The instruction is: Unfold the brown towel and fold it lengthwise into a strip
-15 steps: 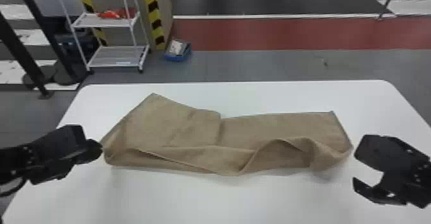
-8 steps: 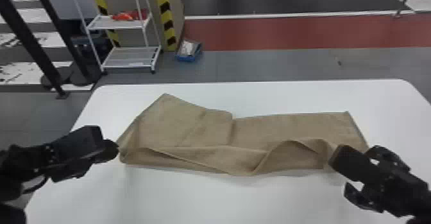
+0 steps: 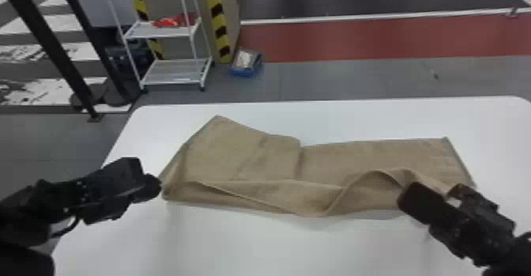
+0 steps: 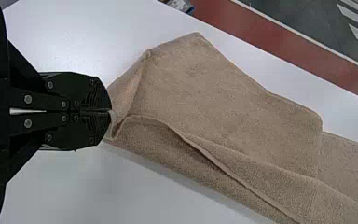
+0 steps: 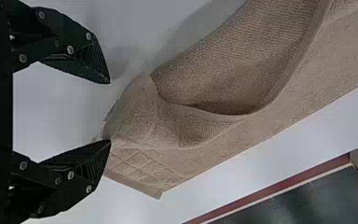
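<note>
Brown cloth towel [image 3: 245, 156], part-folded: lengthwise across white worktop [image 3: 276, 247], along its far edge. Black left hand [image 4: 109, 112]: clenched on towel's left end, presumably as anchor. Black right hand [image 5: 109, 112]: spread at right end, likely for gripping.

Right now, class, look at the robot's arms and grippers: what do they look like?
The left arm and right arm are black; a thin black cable loops beneath the left one. The left gripper and right gripper are black too, with ridged fingers and round silvery fasteners.
</note>
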